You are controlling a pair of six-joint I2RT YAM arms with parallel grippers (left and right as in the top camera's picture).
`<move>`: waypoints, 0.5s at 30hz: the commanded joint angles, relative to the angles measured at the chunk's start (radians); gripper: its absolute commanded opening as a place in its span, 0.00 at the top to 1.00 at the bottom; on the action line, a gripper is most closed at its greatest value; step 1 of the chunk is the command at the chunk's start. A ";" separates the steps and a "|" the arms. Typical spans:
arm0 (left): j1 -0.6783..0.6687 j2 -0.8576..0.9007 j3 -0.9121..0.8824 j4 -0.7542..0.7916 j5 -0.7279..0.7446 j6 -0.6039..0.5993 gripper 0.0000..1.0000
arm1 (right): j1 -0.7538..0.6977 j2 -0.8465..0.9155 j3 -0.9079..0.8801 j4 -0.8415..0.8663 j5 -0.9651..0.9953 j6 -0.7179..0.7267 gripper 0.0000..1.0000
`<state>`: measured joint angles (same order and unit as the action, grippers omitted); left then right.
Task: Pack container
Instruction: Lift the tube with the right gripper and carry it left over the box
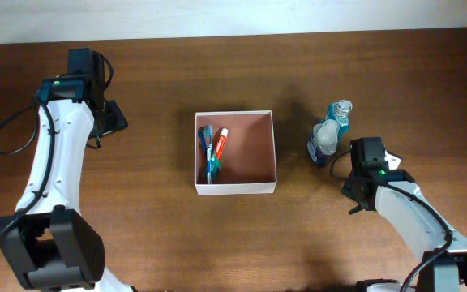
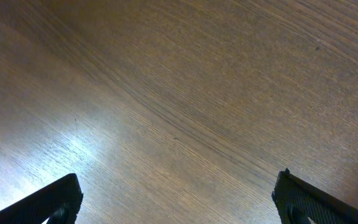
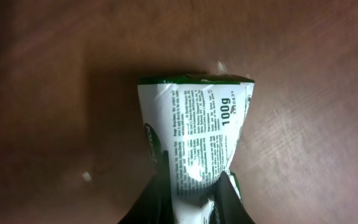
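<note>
My right tool [image 3: 194,194] is pressed together on a white tube [image 3: 191,118] with a green edge. The tube lies on the brown surface [image 3: 309,68]. It squashes thin where my fingers [image 3: 232,202] pinch it, so I think it is soft and light. It may bend or slip if I only hold a corner. I think the best place to hold it is across the middle, not at the flat wide end.

Seen from above, a teal bottle [image 1: 336,122] stands just beside my right tool. It looks smooth and round, so it may be slippery and could tip over if I bump it.

Farther off, in the middle of the surface, sits the container [image 1: 235,189]. It is open on top and well apart from my right tool. It looks like thin card, so it is light and may slide if I push it. A toothbrush [image 1: 209,154] and a toothpaste [image 1: 220,143] lie in its left side. The right side is bare, so there is room.

Farthest away, my left tool [image 2: 179,196] is spread wide over bare wood and holds nothing.
</note>
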<state>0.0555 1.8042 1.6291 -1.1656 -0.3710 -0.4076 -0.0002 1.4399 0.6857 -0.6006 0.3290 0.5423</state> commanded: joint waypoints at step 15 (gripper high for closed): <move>0.002 -0.004 0.008 -0.002 0.002 0.005 0.01 | 0.000 -0.208 0.051 -0.214 -0.129 -0.028 0.89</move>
<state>0.0555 1.8046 1.6291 -1.1660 -0.3706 -0.4080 -0.0006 1.2808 0.7094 -0.8051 0.2340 0.5381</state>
